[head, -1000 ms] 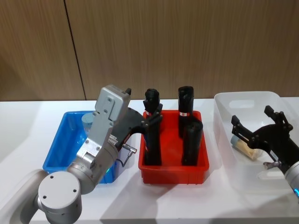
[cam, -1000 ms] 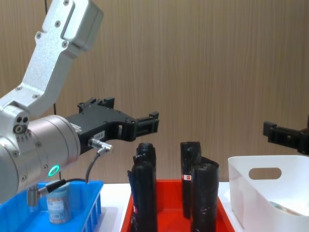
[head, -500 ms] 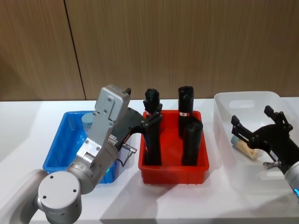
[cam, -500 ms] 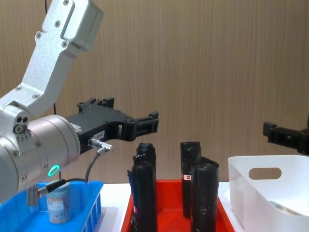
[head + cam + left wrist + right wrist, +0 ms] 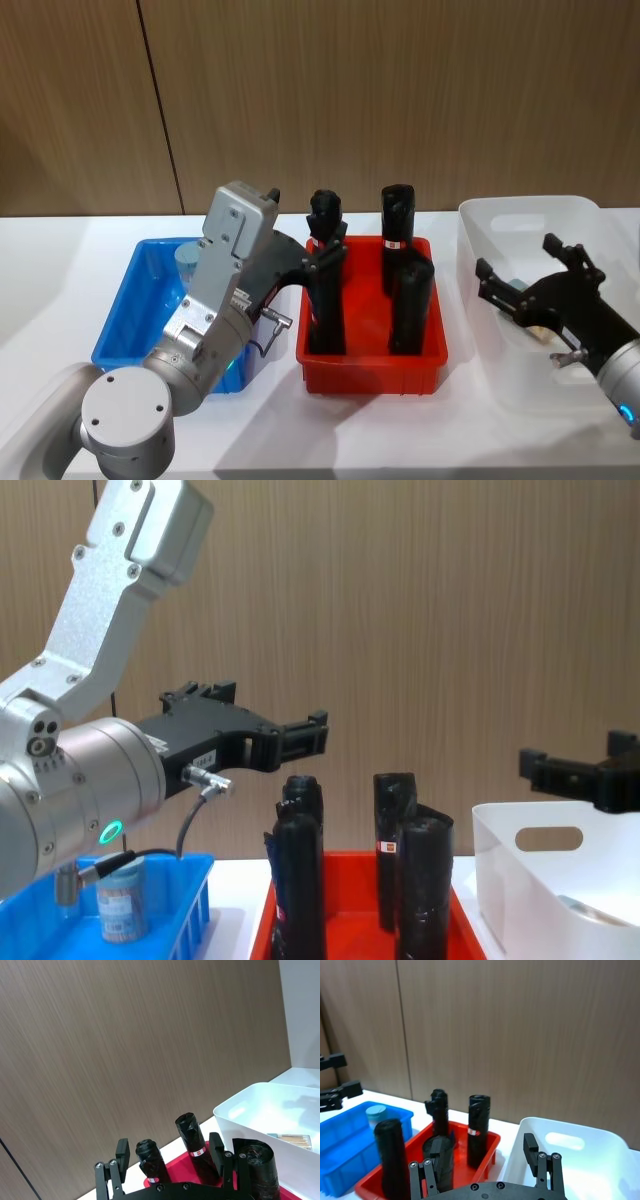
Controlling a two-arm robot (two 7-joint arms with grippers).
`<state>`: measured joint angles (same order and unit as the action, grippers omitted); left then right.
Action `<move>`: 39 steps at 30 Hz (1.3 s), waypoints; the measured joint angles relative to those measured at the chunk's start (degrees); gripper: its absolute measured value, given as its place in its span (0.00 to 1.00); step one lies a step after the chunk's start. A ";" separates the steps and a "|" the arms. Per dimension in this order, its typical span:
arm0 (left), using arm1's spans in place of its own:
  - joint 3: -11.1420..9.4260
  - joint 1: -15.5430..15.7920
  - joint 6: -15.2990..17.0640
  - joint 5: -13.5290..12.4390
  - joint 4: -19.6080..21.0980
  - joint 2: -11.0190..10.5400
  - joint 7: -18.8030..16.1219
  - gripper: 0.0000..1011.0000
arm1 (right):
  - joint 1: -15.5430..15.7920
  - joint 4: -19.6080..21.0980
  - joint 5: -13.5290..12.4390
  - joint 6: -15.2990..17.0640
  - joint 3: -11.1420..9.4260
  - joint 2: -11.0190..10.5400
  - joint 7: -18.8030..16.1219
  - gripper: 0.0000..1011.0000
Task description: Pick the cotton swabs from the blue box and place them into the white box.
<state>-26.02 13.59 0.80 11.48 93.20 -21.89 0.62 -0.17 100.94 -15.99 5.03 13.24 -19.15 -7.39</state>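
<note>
Cotton swabs (image 5: 187, 262) sit in two places: one jar stands at the back of the blue box (image 5: 125, 310), another lies in the white box (image 5: 525, 203) under the right pincer (image 5: 518, 258), which hangs spread and empty. The left pincer (image 5: 168, 1150), spread and empty too, hovers at the red bin's (image 5: 370, 368) left edge beside the black cylinders (image 5: 322, 280); swinging to the blue box's jar, it could knock a cylinder or tip the jar.

Head camera looks down, chest camera across; both share the red bin (image 5: 370, 370).
</note>
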 joint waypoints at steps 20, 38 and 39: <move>-0.01 0.00 0.00 0.01 -0.03 0.00 0.01 0.99 | -7.08 -3.73 1.36 13.26 1.14 1.71 -12.05 0.99; -0.01 0.00 0.00 0.00 -0.03 0.00 0.01 0.99 | -15.38 -11.34 5.06 21.45 2.53 4.86 -17.57 0.99; -0.01 0.00 0.00 0.01 -0.03 0.00 0.01 0.99 | -16.01 -12.16 5.38 21.74 2.68 5.15 -17.80 0.99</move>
<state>-26.03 13.59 0.80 11.48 93.17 -21.89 0.63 -16.19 88.79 -10.61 26.77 15.92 -14.00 -25.19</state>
